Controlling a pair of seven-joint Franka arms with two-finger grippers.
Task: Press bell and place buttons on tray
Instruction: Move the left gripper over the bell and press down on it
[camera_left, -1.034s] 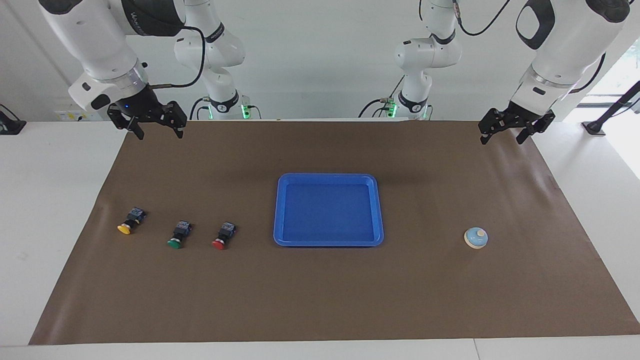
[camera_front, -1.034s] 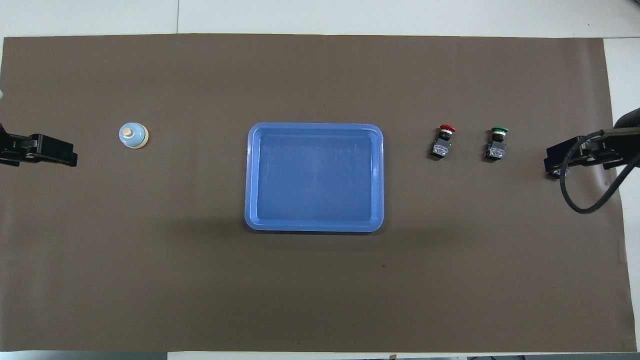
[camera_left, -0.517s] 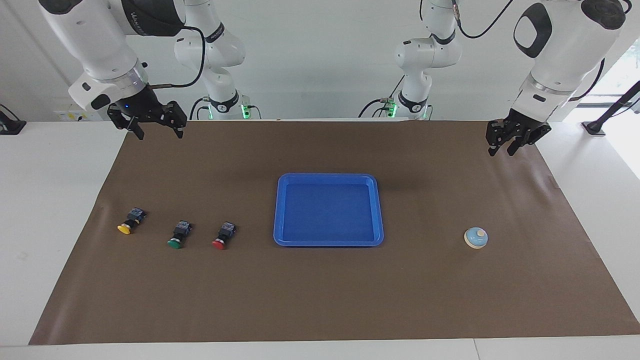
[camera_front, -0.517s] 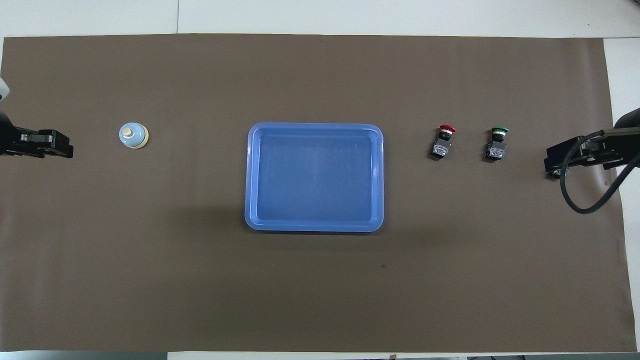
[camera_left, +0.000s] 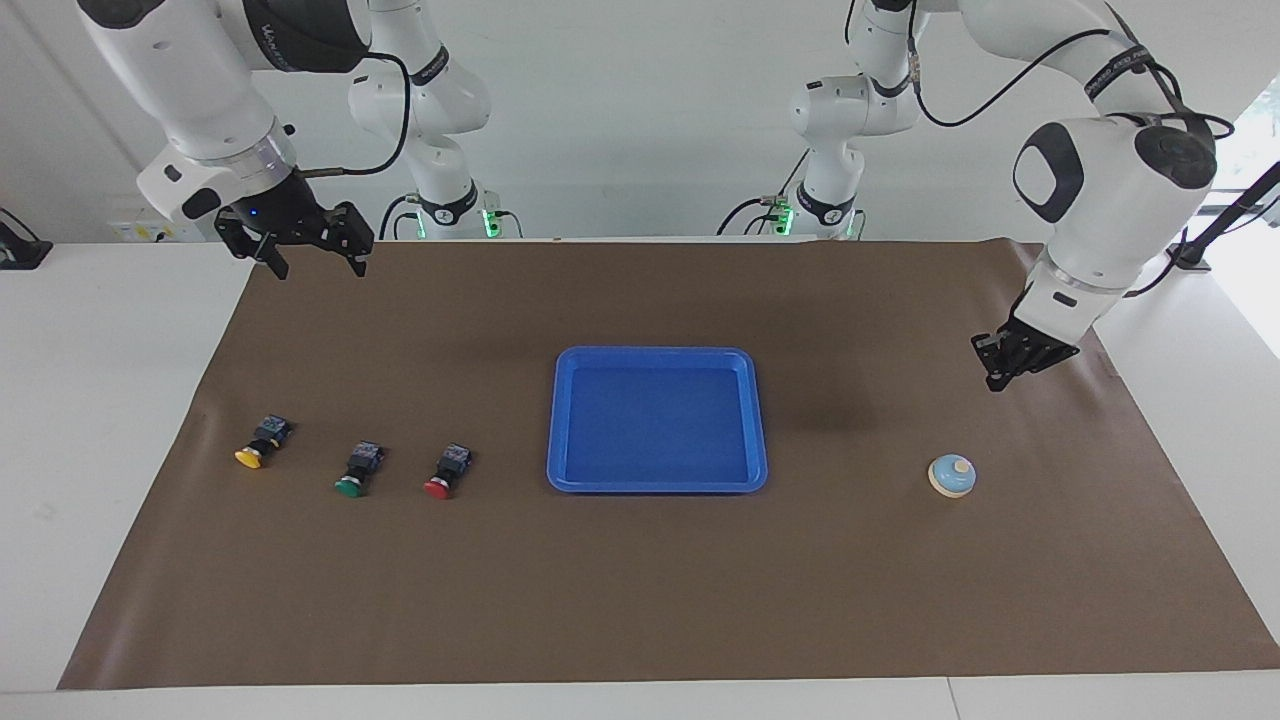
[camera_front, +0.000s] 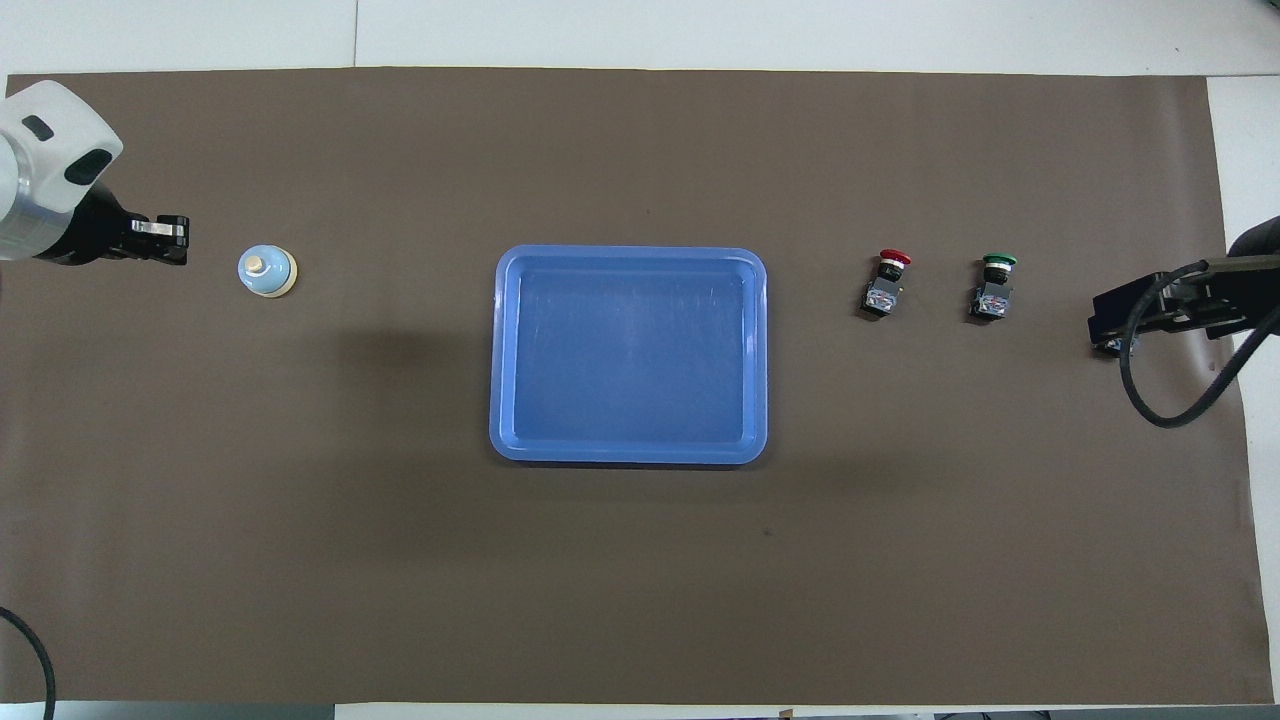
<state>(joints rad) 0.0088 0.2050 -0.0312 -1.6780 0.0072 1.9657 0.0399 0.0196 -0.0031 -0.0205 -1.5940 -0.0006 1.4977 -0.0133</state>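
free: bare brown mat (camera_left: 640, 590) all round the tray (camera_left: 657, 485) | bell (camera_left: 952, 476) stands alone at the left arm's end, open above and around | buttons (camera_left: 350, 472) in a spaced row at the right arm's end, gaps between them

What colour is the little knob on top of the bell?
Cream, on the light-blue bell. It shows best in the overhead view.

White table (camera_left: 120, 420) under brown mat (camera_left: 640, 600), pale wall (camera_left: 640, 120), bright window (camera_left: 1250, 150).
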